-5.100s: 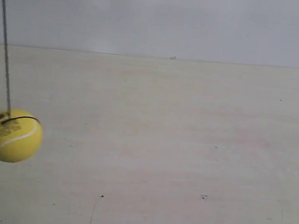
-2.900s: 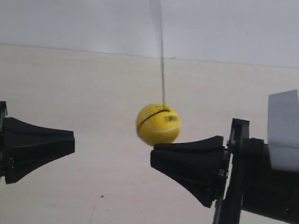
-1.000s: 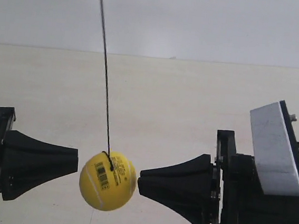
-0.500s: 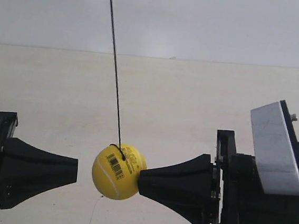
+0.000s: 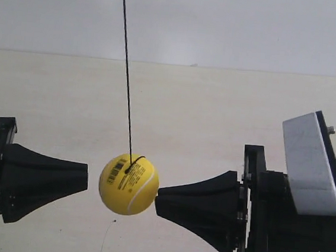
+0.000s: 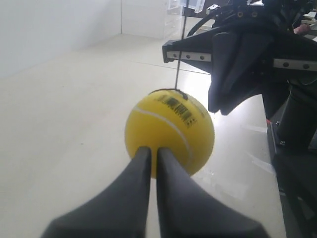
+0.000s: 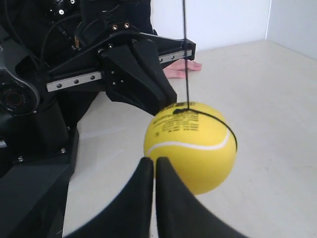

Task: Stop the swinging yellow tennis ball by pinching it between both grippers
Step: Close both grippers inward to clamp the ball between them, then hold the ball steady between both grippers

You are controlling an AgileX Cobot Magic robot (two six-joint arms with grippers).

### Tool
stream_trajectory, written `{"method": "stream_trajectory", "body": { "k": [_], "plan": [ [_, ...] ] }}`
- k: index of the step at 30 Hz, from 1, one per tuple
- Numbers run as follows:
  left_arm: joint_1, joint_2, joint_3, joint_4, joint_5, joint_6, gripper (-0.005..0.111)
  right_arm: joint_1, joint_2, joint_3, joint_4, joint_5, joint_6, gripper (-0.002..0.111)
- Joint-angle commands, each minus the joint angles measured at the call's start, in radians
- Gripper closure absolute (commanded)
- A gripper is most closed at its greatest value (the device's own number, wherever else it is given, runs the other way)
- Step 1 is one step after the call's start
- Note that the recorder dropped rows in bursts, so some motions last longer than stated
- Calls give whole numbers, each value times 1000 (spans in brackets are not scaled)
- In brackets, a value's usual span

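Observation:
The yellow tennis ball [image 5: 129, 183] hangs on its thin black string [image 5: 126, 68] between two matte-black grippers. The gripper of the arm at the exterior view's right [image 5: 157, 196] has its wedge tip at the ball's side, seemingly touching it. That arm carries a white block [image 5: 308, 165]. The gripper of the arm at the exterior view's left [image 5: 86, 181] stands a small gap away from the ball. My left gripper [image 6: 150, 148] is shut and points at the ball [image 6: 171, 131]. My right gripper [image 7: 150, 159] is also shut, beside the ball [image 7: 193, 146].
A pale table [image 5: 217, 107] runs back to a white wall [image 5: 237, 25]. Each wrist view shows the opposite arm's black body [image 6: 247, 54] [image 7: 124, 69] close behind the ball. A person's hand [image 7: 182, 67] rests on the table beyond.
The ball swung from near the exterior-left gripper toward the exterior-right one, then drifted slightly back and up, turning on its string. Both grippers moved into view around the ball, then stayed almost still.

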Motion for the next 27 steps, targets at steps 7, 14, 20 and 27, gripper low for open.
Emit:
{"method": "stream_trajectory", "body": {
  "k": [7,14,20,27],
  "plan": [
    [-138,47,5,-96,-10,104,102,1,-1,-4,26,5,-2,108],
    [-140,53,5,-97,-10,108,102,1,-1,-4,24,11,2,108],
    [-140,53,5,-97,-10,108,102,1,-1,-4,17,11,2,108],
    [-140,53,5,-97,-10,108,102,1,-1,-4,17,11,2,108]
  ]
}}
